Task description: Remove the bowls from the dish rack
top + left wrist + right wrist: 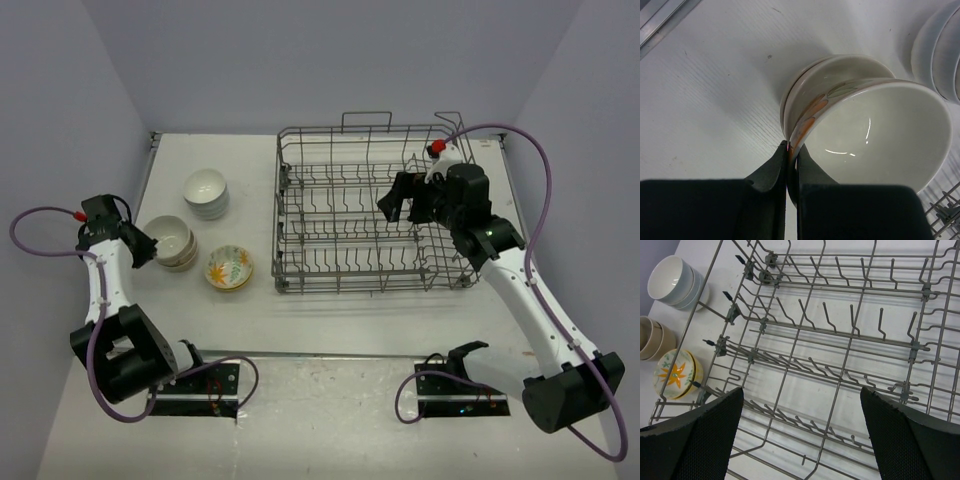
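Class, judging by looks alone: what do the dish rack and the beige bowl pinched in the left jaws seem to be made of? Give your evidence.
The dish rack: thin dark grey rods bent into tines, probably coated metal wire with a matt finish. The beige bowl: likely glazed ceramic, with a smooth thick rim and sharp curved highlights inside.

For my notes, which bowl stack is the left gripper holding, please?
The beige stack, leftmost: the left gripper pinches its top rim; white stack and floral stack sit free.

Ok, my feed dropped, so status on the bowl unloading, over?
Left pincer shut on rim of beige ceramic bowl, atop stack. Right pincer open over dark grey wire dish rack, no bowls seen inside. Nothing blocking.
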`<action>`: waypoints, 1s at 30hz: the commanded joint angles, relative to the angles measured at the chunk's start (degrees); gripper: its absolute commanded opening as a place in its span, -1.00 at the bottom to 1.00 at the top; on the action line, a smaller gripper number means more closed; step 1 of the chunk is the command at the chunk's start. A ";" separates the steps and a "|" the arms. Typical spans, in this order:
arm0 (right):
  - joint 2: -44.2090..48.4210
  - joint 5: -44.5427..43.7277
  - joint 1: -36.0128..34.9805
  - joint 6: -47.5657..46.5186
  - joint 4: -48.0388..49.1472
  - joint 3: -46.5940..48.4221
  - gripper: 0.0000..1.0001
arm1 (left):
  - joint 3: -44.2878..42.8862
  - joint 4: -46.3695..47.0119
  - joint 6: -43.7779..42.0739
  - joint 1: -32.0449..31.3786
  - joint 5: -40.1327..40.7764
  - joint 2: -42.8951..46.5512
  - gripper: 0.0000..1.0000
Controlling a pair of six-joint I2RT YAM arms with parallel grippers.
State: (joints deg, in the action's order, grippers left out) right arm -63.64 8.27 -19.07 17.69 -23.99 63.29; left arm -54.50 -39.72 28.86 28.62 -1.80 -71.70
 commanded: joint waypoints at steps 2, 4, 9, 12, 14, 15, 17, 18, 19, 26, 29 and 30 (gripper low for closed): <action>1.06 -1.06 0.17 -1.08 2.19 -0.09 0.98 | -1.84 3.60 -1.26 0.65 -1.98 -0.63 -0.91; 0.97 -1.15 0.17 -1.08 2.19 -0.09 0.98 | -1.66 3.69 -1.44 0.65 -2.06 -0.89 -0.88; 1.32 -1.24 0.17 -1.26 2.19 -0.18 0.98 | -1.75 3.34 -1.88 0.56 -3.03 -1.95 -0.68; 1.32 -1.33 0.17 -1.34 2.28 -0.18 0.98 | -1.84 3.25 -1.97 0.56 -2.94 -1.60 -0.46; 1.32 -1.24 0.17 -1.35 2.37 -0.18 0.97 | -2.01 3.16 -1.97 0.56 -3.03 -1.42 -0.37; 1.32 -1.15 0.17 -1.35 2.37 -0.27 0.98 | -2.01 3.08 -1.97 0.56 -3.03 -1.34 -0.35; 1.32 -1.24 0.09 -1.35 2.45 -0.27 0.98 | -2.19 2.99 -2.06 0.56 -3.12 -0.99 -0.35; 1.24 -1.24 0.09 -1.35 2.45 -0.27 0.98 | -2.19 2.90 -2.14 0.56 -3.12 -0.90 -0.34; 1.32 -1.24 0.17 -1.35 2.45 -0.27 0.98 | -2.19 2.64 -2.14 0.56 -3.47 -0.63 -0.34; 1.15 -1.24 0.09 -1.43 2.37 -0.27 0.98 | -2.63 1.14 -2.76 0.56 -3.38 2.79 -0.19; 1.23 -1.33 0.17 -1.52 2.45 -0.27 0.98 | -2.63 0.00 -3.11 0.56 -3.47 3.76 0.39; 1.23 -1.42 0.17 -1.52 2.45 -0.27 0.97 | -2.63 -0.26 -3.11 0.56 -3.38 4.11 0.60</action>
State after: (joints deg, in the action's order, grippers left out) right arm -63.61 8.05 -19.07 17.04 -23.94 63.29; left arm -54.98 -38.87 26.74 28.80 -4.25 -69.65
